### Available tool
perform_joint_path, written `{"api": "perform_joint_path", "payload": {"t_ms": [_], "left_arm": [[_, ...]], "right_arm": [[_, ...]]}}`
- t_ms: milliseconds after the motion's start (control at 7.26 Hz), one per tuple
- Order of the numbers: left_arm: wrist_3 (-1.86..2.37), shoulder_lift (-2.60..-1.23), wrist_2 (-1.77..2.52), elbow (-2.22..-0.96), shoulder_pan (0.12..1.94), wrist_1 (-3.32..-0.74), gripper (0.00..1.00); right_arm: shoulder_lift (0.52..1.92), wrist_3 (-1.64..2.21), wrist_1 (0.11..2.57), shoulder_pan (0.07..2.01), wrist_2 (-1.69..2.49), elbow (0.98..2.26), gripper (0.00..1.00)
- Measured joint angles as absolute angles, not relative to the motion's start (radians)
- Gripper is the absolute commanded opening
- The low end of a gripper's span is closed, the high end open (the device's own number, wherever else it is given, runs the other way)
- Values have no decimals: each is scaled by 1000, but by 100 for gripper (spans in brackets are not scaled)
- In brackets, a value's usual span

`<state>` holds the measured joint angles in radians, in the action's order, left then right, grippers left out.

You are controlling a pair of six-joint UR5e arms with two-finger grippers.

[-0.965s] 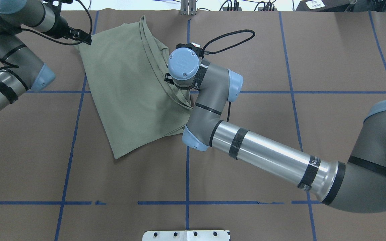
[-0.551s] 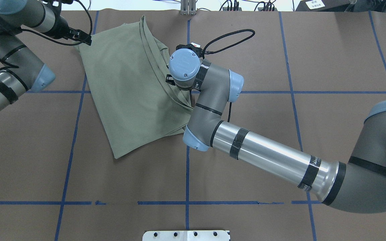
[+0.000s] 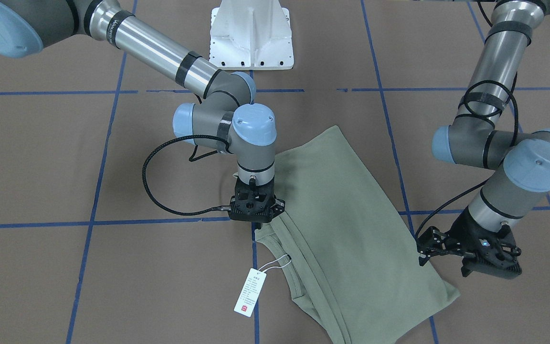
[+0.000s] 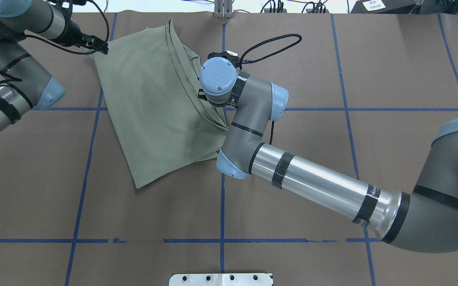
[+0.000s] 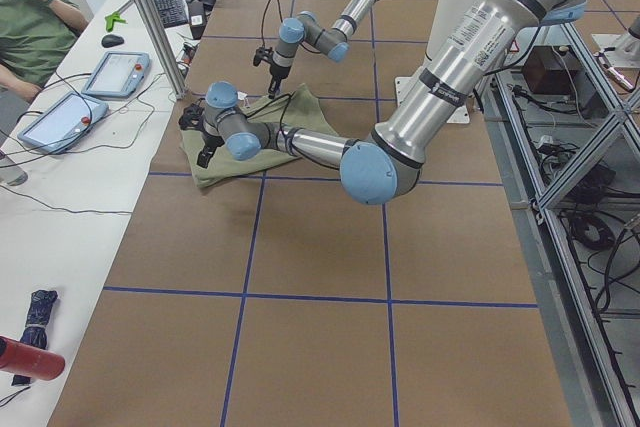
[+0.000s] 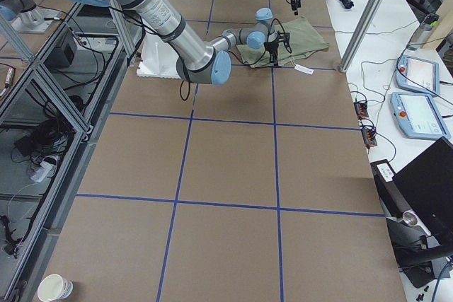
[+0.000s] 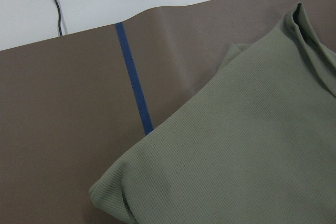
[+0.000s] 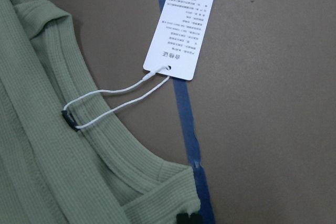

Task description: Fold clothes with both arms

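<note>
Shirt is lying flat and skewed on the brown table, on the far side from the base and a bit toward the robot's left, and it looks doubled over already. Its hang tag trails out on its string past the collar onto bare table, so it's clear of the fabric. Right gripper is planted straight down on the collar-side edge, probably to pin or pinch it for a fold. It's nearly clamped shut. Left gripper hangs just beside the opposite corner, holding nothing; its fingers are wide open. My guess is only the collar-side edge gets pinched for now.
</note>
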<state>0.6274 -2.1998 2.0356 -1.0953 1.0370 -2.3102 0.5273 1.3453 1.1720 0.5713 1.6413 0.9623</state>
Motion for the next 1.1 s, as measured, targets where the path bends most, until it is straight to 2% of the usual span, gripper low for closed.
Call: {"api": "perform_joint_path", "payload": {"t_ms": [276, 413, 827, 1102], "left_arm": [[627, -2201, 2036, -1095, 1037, -2312, 100], [628, -2201, 2036, -1095, 1037, -2317, 100], [629, -2200, 2036, -1094, 1037, -2326, 100], [629, -2200, 2036, -1094, 1037, -2328, 100]], "right_arm": [[529, 1325, 1224, 582, 1650, 1005, 0], [559, 1314, 1284, 585, 1660, 1082, 0], [783, 1313, 1464, 563, 1669, 1473, 0], [991, 1327, 1510, 479, 1605, 1739, 0]]}}
